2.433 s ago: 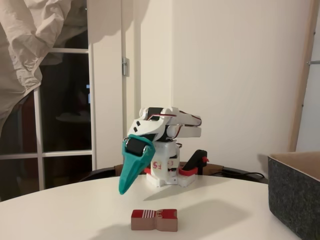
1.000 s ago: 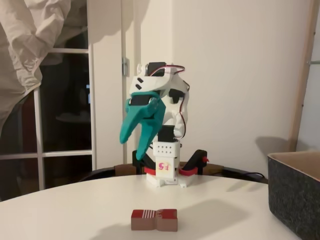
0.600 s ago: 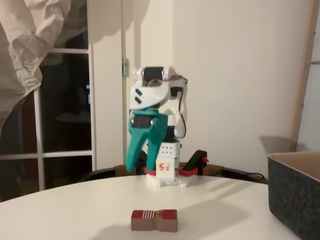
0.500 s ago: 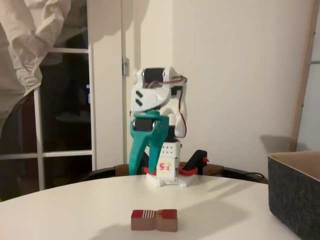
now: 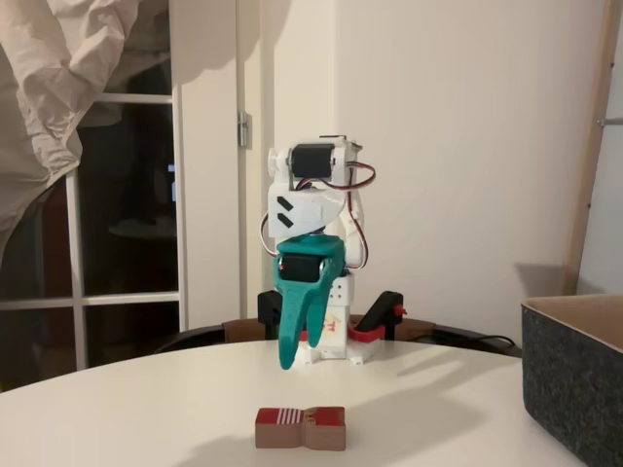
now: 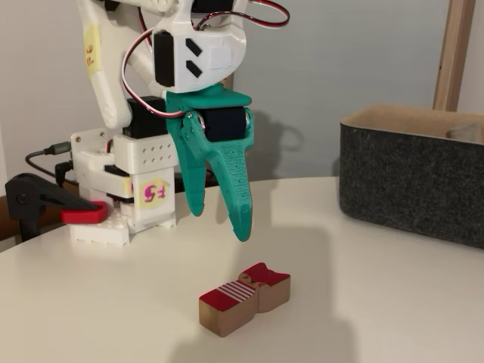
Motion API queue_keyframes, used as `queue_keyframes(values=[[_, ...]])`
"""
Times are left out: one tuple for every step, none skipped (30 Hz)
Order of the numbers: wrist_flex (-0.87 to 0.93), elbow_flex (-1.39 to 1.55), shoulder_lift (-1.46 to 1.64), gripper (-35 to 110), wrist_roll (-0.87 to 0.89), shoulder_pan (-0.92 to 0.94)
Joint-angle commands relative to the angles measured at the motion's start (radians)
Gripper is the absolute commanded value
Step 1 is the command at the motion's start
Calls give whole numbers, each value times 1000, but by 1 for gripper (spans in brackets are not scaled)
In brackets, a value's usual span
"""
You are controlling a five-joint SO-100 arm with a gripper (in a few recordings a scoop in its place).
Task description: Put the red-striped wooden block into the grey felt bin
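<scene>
The red-striped wooden block is light brown wood with a red top, and one end of the top has thin white stripes. Above it, the gripper has teal fingers on a white arm with black motors and red and white wires. The arm's white base has a yellow sticker with pink writing. Beside the base sits a red and black clamp. The grey felt bin is dark grey outside and tan inside. The table is white.

white plastic arm with black servos, red-and-white looped wires, teal tapering gripper fingers, and a perforated base (yellow sticker reading "f5" in red).
</scene>
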Motion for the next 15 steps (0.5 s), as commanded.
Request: queue_keyframes(values=[[12, -48, -21, 39, 25, -6], [11, -52, -31, 39, 25, -8], [11, -58, -38, 39, 23, -11], [11, -63, -44, 39, 23, -14], [9, -66, -51, 39, 21, -17], [9, -69, -55, 39, 18, -20], [2, -71, -61, 39, 17, -23], [-14, -72, -66, 39, 17, -28], [-34, -72, -71, 39, 17, -29], [-55, -72, -77, 38, 18, -32], [-77, -72, -84, 38, 20, -34], [-97, -72, -92, 38, 20, -35], [-117, -71, -100, 38, 20, -35], [-135, -71, -110, 38, 20, -35], [-153, -71, -118, 38, 21, -35]])
